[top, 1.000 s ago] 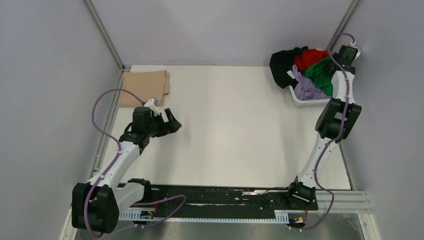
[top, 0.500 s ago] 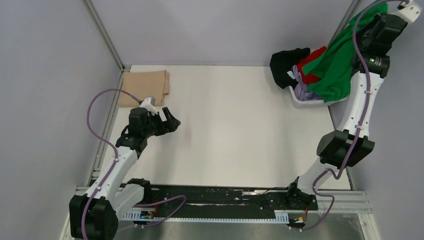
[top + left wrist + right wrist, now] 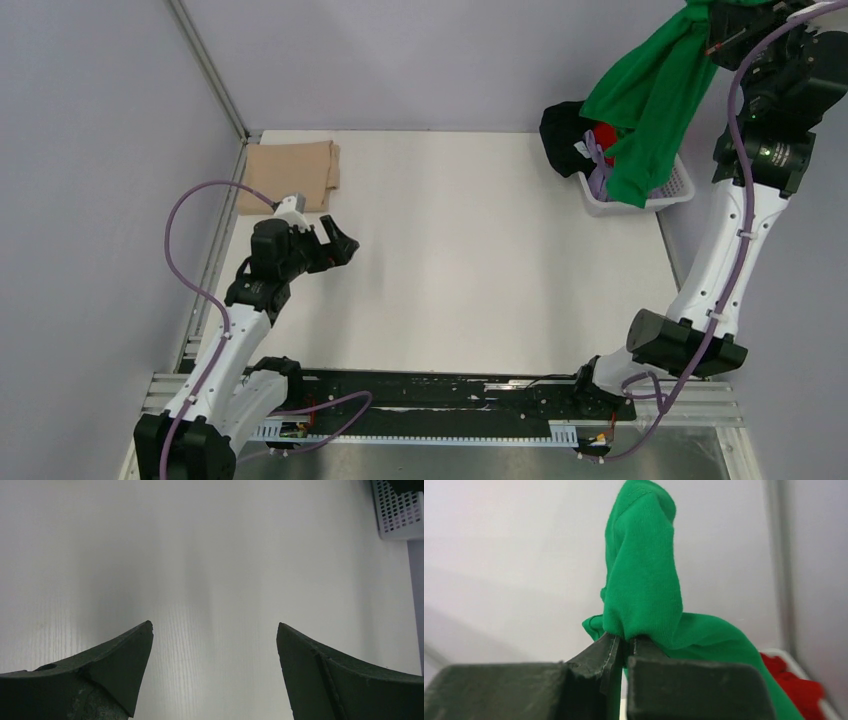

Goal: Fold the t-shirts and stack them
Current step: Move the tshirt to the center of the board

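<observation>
five t-shirts: green, tan, black, red, lavender; one basket; two arms.

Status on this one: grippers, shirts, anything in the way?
Right gripper shut on green t-shirt, held high over basket. Left gripper open, empty, above table. Tan t-shirt folded, far-left corner. Nothing blocking.

Right arm up from a folded crouch at the basket to near full stretch. Right gripper, pinched on the green t-shirt, now at top of frame. Shirt drawn up out of the basket, hanging long, lower end over it. Basket's mesh wall uncovered. Left arm: elbow sunk slightly toward near edge
</observation>
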`<action>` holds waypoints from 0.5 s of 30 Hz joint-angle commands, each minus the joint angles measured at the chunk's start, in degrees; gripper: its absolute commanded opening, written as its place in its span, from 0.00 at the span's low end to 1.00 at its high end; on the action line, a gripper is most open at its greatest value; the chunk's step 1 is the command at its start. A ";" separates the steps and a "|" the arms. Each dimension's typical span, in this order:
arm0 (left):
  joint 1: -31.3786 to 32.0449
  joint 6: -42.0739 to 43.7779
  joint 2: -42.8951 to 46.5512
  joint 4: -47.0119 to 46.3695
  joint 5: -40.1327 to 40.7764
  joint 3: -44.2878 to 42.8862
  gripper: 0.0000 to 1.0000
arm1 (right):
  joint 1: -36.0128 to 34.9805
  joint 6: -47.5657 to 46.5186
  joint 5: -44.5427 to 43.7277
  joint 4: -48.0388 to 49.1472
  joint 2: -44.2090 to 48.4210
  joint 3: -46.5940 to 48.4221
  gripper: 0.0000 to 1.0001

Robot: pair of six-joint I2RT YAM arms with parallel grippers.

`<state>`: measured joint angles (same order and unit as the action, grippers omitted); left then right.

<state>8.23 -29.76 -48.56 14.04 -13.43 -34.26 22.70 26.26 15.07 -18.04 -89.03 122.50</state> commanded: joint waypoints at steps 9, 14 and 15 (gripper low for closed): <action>-0.06 -1.35 1.20 0.45 -0.27 -0.65 1.00 | -21.13 16.28 28.40 14.71 6.56 -5.29 0.00; -0.06 -1.50 2.05 1.41 1.37 -0.79 1.00 | -33.39 14.73 29.90 14.86 2.60 -4.11 0.00; -0.06 -1.47 2.19 1.51 1.73 -0.78 1.00 | -35.24 14.46 29.93 14.90 1.86 -3.79 0.00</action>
<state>8.23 -30.76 -47.94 15.57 -13.15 -34.26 -6.96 40.91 42.50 -7.46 -84.88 116.31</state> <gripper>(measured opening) 0.998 0.026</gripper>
